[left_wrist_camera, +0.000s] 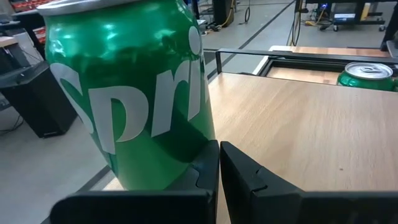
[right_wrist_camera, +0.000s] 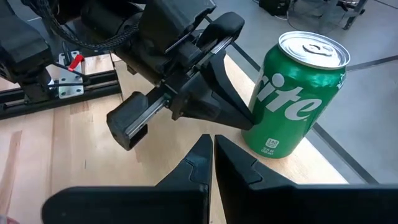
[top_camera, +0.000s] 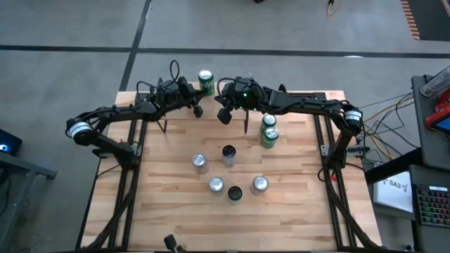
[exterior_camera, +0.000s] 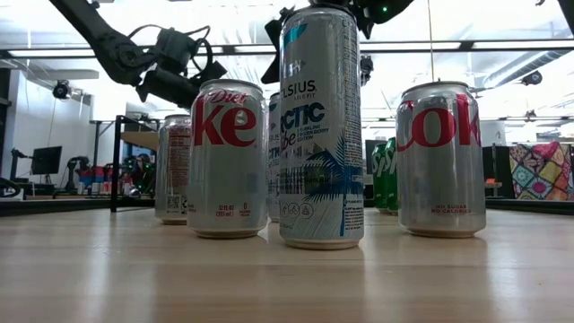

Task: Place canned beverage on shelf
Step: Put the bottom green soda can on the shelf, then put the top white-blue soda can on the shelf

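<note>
A green Sprite can (right_wrist_camera: 292, 99) stands upright on the light-wood shelf (right_wrist_camera: 292, 168), close to its far edge (top_camera: 205, 81). My left gripper (right_wrist_camera: 249, 119) is shut and reaches in nearly level from the table's left, its tip at the can's side. My right gripper (right_wrist_camera: 212, 149) is also shut and hovers above the shelf (top_camera: 223, 114), just right of the left gripper, holding nothing. In the left wrist view the can (left_wrist_camera: 130, 93) fills the picture beside the shut fingers (left_wrist_camera: 219, 165). My left gripper touches the can's side wall (right_wrist_camera: 258, 118) in its lower half with the tip of its shut fingers, one finger's outer side (left_wrist_camera: 202, 165) against the can. The fingers come nearly level from the table's left. The can stands upright on its base on the shelf.
Two more green cans (top_camera: 268, 131) stand on the table right of the shelf. Several cans (top_camera: 225, 172) are grouped in the table's middle, among them a Diet Coke (exterior_camera: 226, 157) and a tall can (exterior_camera: 320, 126). Black frame rails (top_camera: 133, 154) run along the table's sides.
</note>
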### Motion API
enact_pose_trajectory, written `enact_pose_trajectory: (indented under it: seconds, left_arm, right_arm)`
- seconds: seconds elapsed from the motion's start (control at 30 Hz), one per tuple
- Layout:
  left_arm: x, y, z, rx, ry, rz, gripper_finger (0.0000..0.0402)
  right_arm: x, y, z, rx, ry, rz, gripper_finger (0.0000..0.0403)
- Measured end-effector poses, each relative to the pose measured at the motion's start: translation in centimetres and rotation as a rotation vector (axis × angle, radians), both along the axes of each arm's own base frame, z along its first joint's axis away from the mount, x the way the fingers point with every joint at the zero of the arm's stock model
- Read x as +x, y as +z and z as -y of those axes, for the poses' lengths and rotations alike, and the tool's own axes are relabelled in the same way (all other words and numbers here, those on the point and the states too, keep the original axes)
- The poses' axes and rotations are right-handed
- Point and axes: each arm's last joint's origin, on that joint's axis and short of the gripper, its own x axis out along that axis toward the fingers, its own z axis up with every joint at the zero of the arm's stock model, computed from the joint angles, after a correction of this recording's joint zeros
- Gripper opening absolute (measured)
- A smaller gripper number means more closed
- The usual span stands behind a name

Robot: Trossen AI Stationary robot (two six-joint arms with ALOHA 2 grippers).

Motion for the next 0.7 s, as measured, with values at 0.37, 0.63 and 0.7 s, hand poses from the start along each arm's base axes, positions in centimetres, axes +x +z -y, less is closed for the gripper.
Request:
enact_pose_trajectory:
  seconds: [0.37,0.63,0.7]
  left_arm:
    - [-0.3,0.9,0.9,-0.063,-0.110,0.039,0.0000]
    - [-1.5,2.7,3.5,-0.121,-0.250,0.084,0.0000]
    - [-2.0,2.9,4.7,-0.113,-0.276,0.101,0.0000]
  right_arm:
    - [0.1,-0.3,-0.7,0.023,0.011,-0.022,0.0009]
    - [0.3,-0.3,-3.2,0.038,0.069,-0.067,0.0009]
    - [0.3,0.0,-3.9,0.035,0.086,-0.061,0.0009]
